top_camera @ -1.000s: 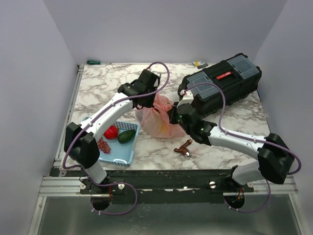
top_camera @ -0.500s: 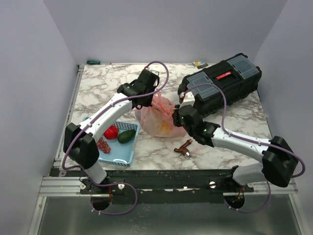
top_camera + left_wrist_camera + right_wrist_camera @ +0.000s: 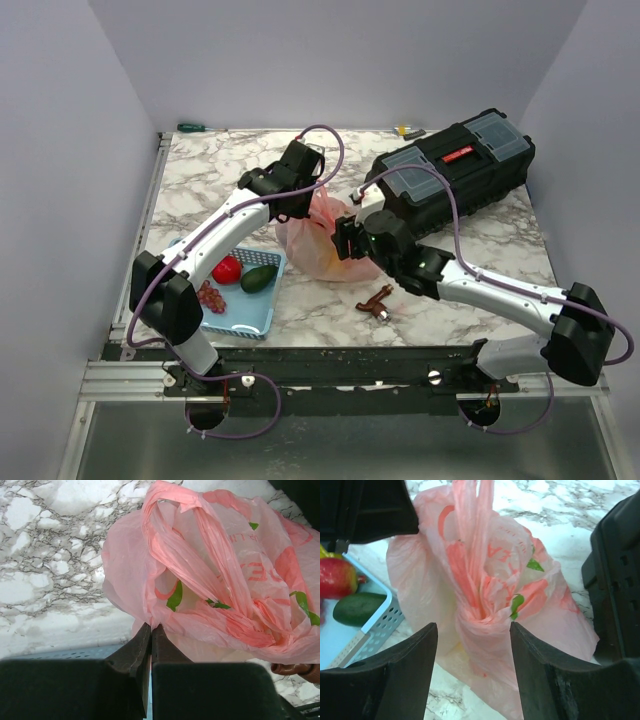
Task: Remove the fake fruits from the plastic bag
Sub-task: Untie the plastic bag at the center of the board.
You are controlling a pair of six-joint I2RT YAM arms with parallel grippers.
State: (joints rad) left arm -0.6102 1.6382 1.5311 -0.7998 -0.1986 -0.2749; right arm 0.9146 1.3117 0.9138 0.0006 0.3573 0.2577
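Note:
The pink plastic bag [image 3: 318, 250] lies bunched on the marble table, its handles twisted together [image 3: 215, 580] [image 3: 485, 595]. My left gripper [image 3: 300, 207] [image 3: 151, 628] is shut on a fold of the bag's edge and holds it up. My right gripper [image 3: 342, 238] [image 3: 472, 630] stands open just in front of the bag's twisted neck, one finger on each side, with nothing gripped. The bag hides the fake fruits inside it; only a faint yellowish patch [image 3: 461, 650] shows through. One red fake fruit [image 3: 227, 269] [image 3: 335, 576] lies in the basket.
A light blue slotted basket [image 3: 255, 318] left of the bag holds a dark avocado [image 3: 259, 278] and purple grapes [image 3: 211, 297]. A black toolbox [image 3: 455, 170] stands close behind the right gripper. A small brown object [image 3: 377, 302] lies near the front. A green screwdriver [image 3: 190, 127] lies at the far edge.
My right gripper has gone from shut to open and shifted left along the bag. The left gripper has kept its hold on the bag, almost still.

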